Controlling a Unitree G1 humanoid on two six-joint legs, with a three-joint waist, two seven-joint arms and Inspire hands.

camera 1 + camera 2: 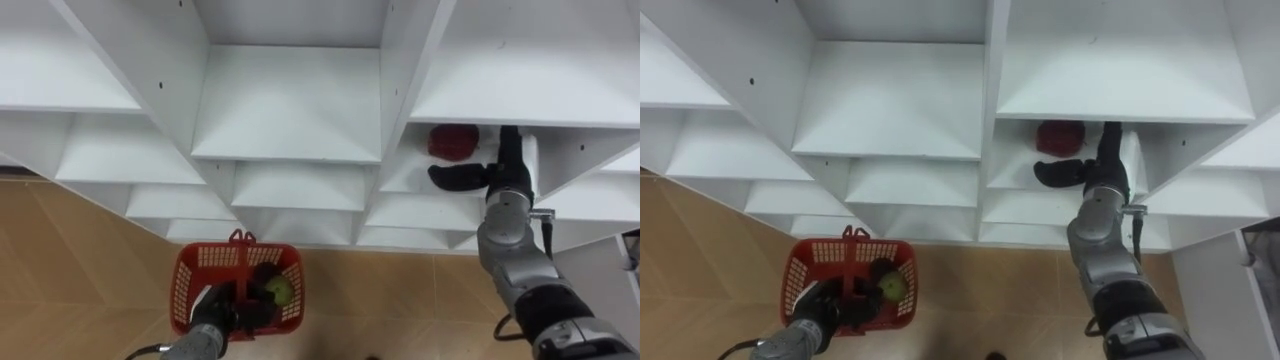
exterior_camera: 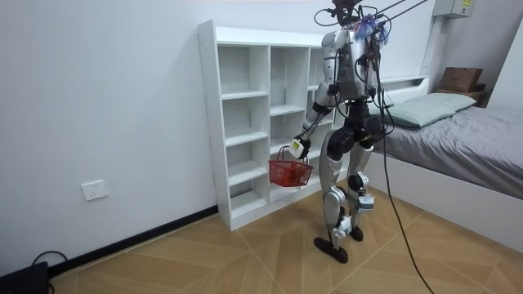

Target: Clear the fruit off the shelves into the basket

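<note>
The closet (image 1: 290,110) before me: white board, smooth and matt; the floor (image 1: 80,260) below it: wood parquet with a low satin sheen. The basket (image 1: 186,275) hanging from my left hand (image 1: 210,312): red plastic lattice, faintly glossy, holding a green fruit (image 1: 281,289) with smooth, shiny skin. The red fruit (image 1: 453,141) on the shelf: dark, smooth skin with a dull gloss, and my right hand (image 1: 462,177) beside it is matt black.

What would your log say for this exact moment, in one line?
stance: at white shelf unit | left hand: holding red basket, green fruit inside | right hand: open, in compartment by red fruit
</note>
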